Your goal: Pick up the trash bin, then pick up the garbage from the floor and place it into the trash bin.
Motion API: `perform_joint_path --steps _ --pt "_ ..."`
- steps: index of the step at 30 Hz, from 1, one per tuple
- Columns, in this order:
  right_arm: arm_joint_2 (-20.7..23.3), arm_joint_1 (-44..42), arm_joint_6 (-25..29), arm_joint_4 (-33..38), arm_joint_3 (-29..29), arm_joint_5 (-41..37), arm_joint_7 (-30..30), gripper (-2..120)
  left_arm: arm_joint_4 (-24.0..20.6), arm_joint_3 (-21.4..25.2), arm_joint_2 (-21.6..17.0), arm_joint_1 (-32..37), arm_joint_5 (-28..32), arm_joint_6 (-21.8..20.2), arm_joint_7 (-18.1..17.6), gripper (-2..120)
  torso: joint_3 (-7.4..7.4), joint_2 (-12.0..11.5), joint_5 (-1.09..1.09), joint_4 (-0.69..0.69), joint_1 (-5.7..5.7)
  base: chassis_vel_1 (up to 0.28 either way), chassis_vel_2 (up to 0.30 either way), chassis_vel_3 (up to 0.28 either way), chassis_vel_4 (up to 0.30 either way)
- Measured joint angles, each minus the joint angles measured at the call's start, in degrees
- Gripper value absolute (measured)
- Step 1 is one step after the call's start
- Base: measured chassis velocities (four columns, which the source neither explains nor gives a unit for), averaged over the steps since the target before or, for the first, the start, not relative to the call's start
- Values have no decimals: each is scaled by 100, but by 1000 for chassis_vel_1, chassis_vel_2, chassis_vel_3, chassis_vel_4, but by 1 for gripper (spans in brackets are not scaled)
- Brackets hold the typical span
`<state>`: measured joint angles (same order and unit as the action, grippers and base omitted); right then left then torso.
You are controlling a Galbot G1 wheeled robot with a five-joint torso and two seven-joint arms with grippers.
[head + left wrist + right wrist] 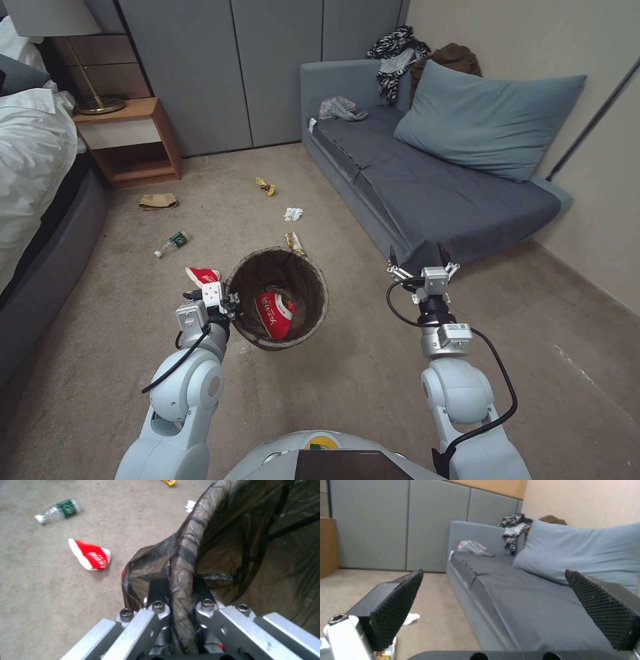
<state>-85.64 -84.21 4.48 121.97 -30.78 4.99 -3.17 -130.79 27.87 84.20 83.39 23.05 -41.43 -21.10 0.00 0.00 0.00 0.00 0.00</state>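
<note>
My left gripper (232, 304) is shut on the near-left rim of the trash bin (303, 270), pinching the brown bag folded over it. The left wrist view shows the same grip (180, 586) on the bin's rim (186, 545). A red-and-white cup (275, 313) lies inside the bin. On the carpet lie garbage pieces: another crushed cup (202, 275) (91, 555), a clear bottle (171, 243) (58, 509), brown paper (158, 201), yellow wrappers (265, 186) (295, 243) and white tissue (293, 214) (410, 618). My right gripper (420, 257) (496, 597) hangs open and empty beside the sofa.
A grey sofa (427, 193) with a blue pillow (483, 120) runs along the right. A wooden nightstand (130, 143) and a bed (30, 167) stand at the left. Grey wardrobe doors (233, 67) close off the back. Carpet spreads between them.
</note>
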Motion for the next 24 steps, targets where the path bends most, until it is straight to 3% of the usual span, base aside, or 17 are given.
perform_joint_path --steps 24 --pt "-8 34 -28 -14 9 1 2 100 28 7 -1 -33 6 23 -10 3 0 0 0 0 0 81 82 85 86"
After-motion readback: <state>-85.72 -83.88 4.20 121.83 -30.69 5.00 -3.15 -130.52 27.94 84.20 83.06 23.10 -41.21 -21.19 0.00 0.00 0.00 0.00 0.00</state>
